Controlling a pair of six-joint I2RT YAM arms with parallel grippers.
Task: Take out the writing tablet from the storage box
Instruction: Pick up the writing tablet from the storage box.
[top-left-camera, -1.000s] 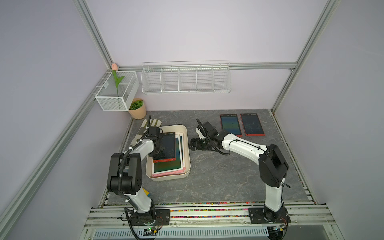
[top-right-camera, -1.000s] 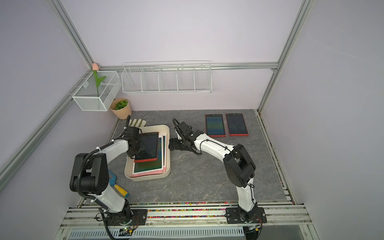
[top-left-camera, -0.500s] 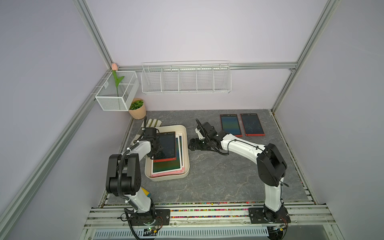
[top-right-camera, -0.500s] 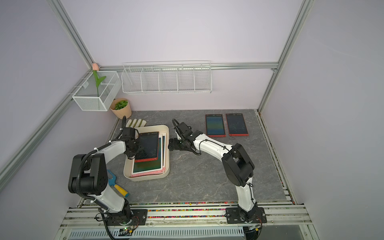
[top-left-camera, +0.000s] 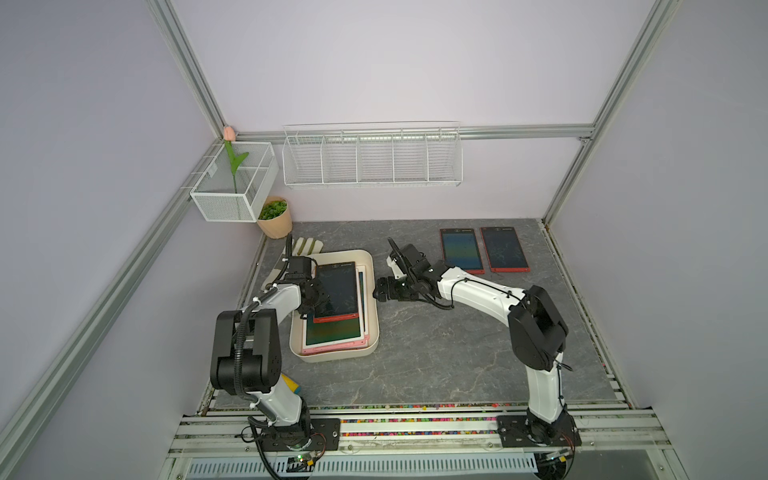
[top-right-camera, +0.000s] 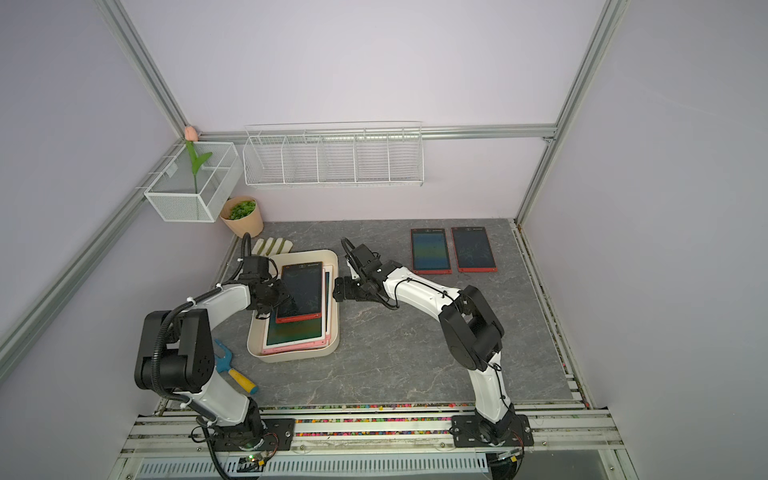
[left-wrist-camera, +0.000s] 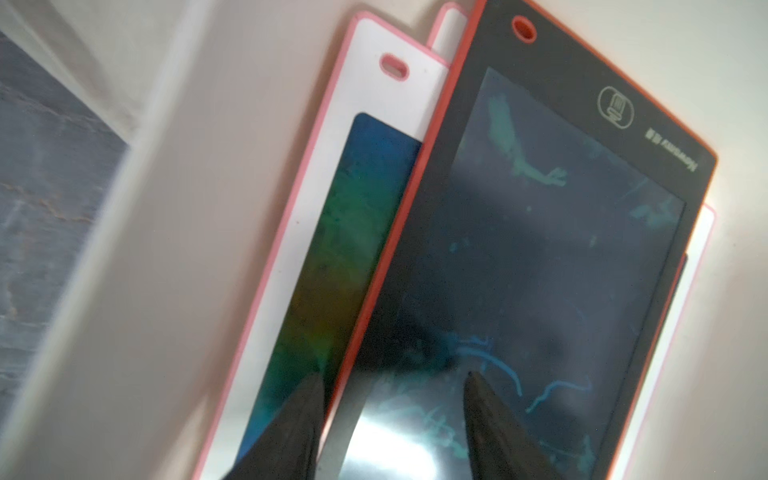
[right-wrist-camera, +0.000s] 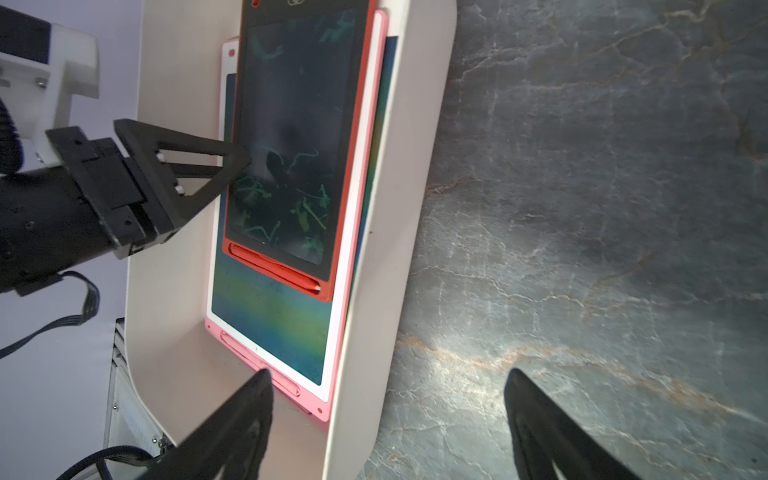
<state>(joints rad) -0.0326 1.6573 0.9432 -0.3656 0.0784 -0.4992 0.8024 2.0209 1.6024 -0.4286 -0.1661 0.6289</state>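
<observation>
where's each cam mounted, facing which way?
Top views: high overhead, looking down toward the back wall; left arm, right arm whole.
Left wrist: on that arm, looking down at the red tablet in the storage box; own fingertips.
Right wrist: on that arm, facing the box's side; own fingertips, left gripper.
Shared: all show the red tablet.

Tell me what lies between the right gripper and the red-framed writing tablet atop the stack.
The cream plastic storage box's side wall and the pink-framed tablets' exposed edges; the right wrist view shows it.
</observation>
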